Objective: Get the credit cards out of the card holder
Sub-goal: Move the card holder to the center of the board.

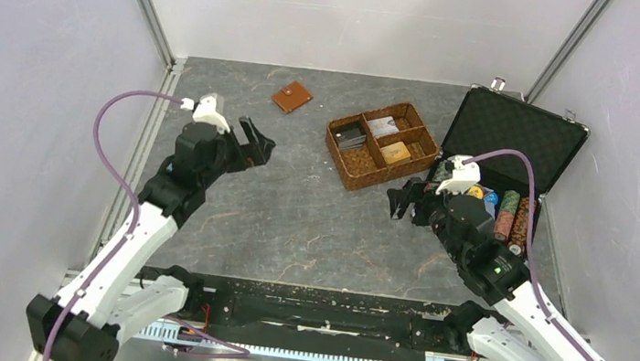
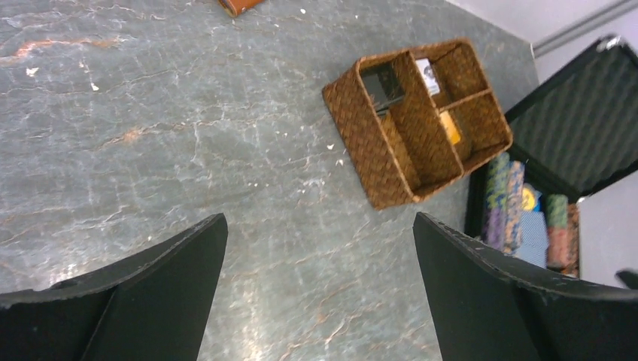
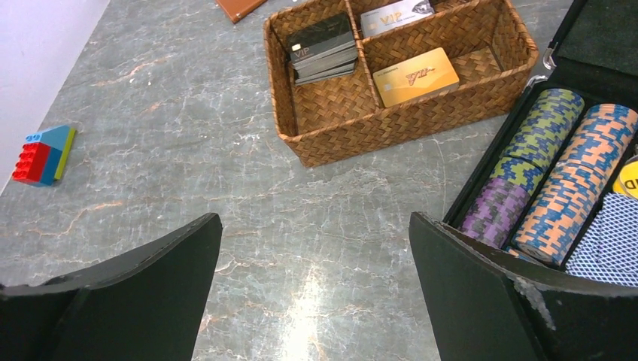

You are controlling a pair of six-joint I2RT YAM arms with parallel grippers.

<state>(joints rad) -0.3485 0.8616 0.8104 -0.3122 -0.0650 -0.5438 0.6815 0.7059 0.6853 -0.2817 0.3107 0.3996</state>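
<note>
I have the card holder lying shut and flat at the far side of the counter, turned corner-on to me, with no credit cards showing from it. It sits ahead of the left jaws and a little to their right, near but apart. Both left jaws and right jaws stand wide, holding nothing. The right jaws are well apart from it, the woven basket roughly between, so I judge the left arm nearer.
</note>
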